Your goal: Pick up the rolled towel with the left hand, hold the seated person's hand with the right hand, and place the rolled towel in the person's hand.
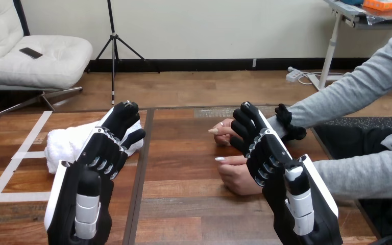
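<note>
So here the rolled towel [69, 143] lies on the tabletop [184, 204], over on the left side and closer to the far edge than the near one. The left hand [104, 153] is in the air near its right end. The fingers [120, 120] look loosely stretched out with the thumb sticking out to the side, so I'd call that an open hand hovering near it, not a grab yet. The biggest risk I see is that it's hovering near the end of the roll rather than the middle. If it comes down and closes there it might only pinch the outer layer, and the towel could unroll or droop and slide out on the lift. Towels are soft, so a grip can look fine and then give way. Over toward the right edge, the right hand [268, 153] hovers in front of the person's two hands. The person's farther hand [220, 131] pokes out from behind it and the person's nearer hand [235, 176] sits just beside it, lower down. The right hand is open and still hovering, not closed on anything. That's my second worry, because with two hands so close together it could settle on the wrong one or catch both. And if the palm it's meant to steady faces down or gets covered, there's nowhere to drop the towel. The towel and the person's hands are also well apart, so the carry across the middle of the tabletop is where a weak grip would show.
</note>
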Available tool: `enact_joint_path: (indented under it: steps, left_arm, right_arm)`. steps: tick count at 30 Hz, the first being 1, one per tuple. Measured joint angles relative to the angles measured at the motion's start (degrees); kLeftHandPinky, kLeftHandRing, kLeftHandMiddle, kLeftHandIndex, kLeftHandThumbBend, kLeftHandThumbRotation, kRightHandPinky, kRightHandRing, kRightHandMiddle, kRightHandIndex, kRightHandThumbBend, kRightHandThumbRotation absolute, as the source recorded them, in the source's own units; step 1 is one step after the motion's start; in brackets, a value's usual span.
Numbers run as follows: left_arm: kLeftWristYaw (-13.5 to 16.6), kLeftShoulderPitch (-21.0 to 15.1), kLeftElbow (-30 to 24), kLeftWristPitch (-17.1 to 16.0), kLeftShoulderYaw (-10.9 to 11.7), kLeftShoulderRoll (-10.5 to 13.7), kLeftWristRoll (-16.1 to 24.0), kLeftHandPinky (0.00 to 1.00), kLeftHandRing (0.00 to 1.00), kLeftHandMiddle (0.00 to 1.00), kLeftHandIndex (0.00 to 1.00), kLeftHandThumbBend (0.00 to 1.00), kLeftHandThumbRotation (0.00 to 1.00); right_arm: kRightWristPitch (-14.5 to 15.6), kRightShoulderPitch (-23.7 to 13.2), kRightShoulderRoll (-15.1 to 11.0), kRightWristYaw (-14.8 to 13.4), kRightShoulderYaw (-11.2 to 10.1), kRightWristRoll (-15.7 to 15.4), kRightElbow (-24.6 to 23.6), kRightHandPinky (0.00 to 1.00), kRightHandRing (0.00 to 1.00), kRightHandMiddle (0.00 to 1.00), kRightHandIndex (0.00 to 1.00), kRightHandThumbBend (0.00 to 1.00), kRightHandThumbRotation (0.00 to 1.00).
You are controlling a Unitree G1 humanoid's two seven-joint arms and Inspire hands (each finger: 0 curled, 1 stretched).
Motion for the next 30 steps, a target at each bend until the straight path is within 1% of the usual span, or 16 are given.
enact_joint_path:
  steps: [15, 30]
  left_arm:
    - [0.0, 0.0, 0.0, 0.0, 0.0, 0.0, 0.0, 0.82, 0.90, 0.89, 0.86, 0.80, 0.95]
    - [0.1, 0.0, 0.0, 0.0, 0.0, 0.0, 0.1, 0.82, 0.91, 0.89, 0.86, 0.81, 0.96]
  right_arm:
    - [0.0, 0.0, 0.0, 0.0, 0.0, 0.0, 0.0, 1.00, 1.00, 0.99, 0.99, 0.82, 1.00]
    - [0.0, 0.0, 0.0, 0.0, 0.0, 0.0, 0.0, 1.00, 1.00, 0.99, 0.99, 0.81, 1.00]
